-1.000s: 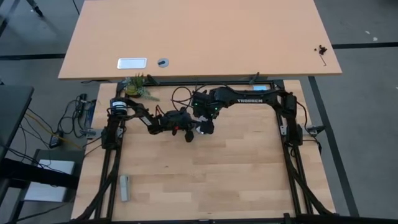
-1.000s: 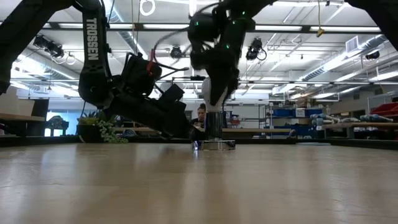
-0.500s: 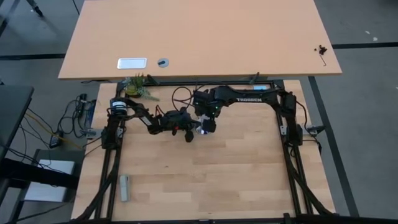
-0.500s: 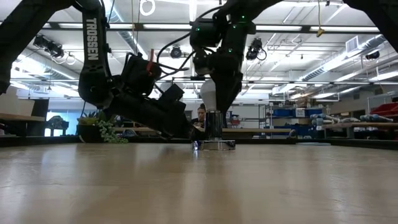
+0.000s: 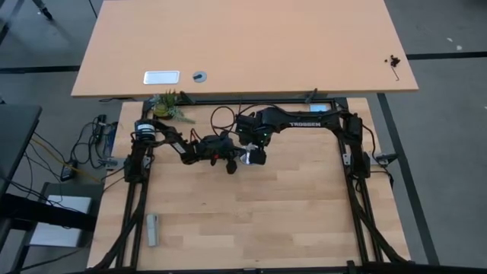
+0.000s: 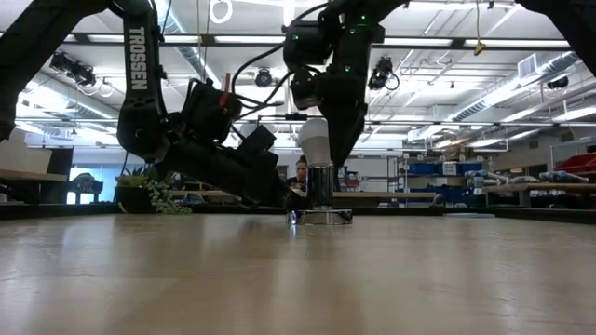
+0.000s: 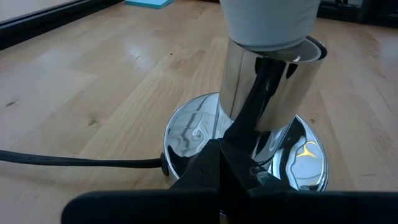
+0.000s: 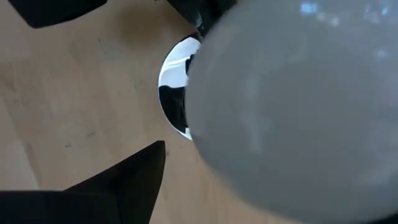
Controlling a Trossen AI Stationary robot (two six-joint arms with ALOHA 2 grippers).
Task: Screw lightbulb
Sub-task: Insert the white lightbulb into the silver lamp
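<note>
The frosted-white lightbulb (image 6: 315, 140) stands upright with its base in the top of the shiny silver socket (image 6: 319, 191), which stands on its round base near the table's middle. A thin black cord (image 7: 81, 162) leaves that base. My right gripper (image 6: 335, 140) reaches down over the bulb and is open. One finger (image 8: 124, 180) shows clear of the bulb (image 8: 292, 106); the other is hidden behind it. My left gripper (image 7: 219, 152) is shut and low on the table's left side of the socket (image 5: 230, 158). My left gripper presses its shut fingertips on the socket's round base plate (image 7: 186, 134), at the foot of the silver cylinder. It comes slanting down from the table's left. The socket stands upright on the table.
A small green plant (image 5: 169, 105) stands at the far left corner and a small grey block (image 5: 152, 228) lies near the left front. A second wooden table (image 5: 243, 46) stands beyond the far edge. A person (image 6: 300, 172) sits far off in the room.
My right gripper has turned about the bulb's upright axis above the socket, and more of the white bulb shows beside its fingers in the low view than a second ago. The bulb and the socket have stayed in place.
</note>
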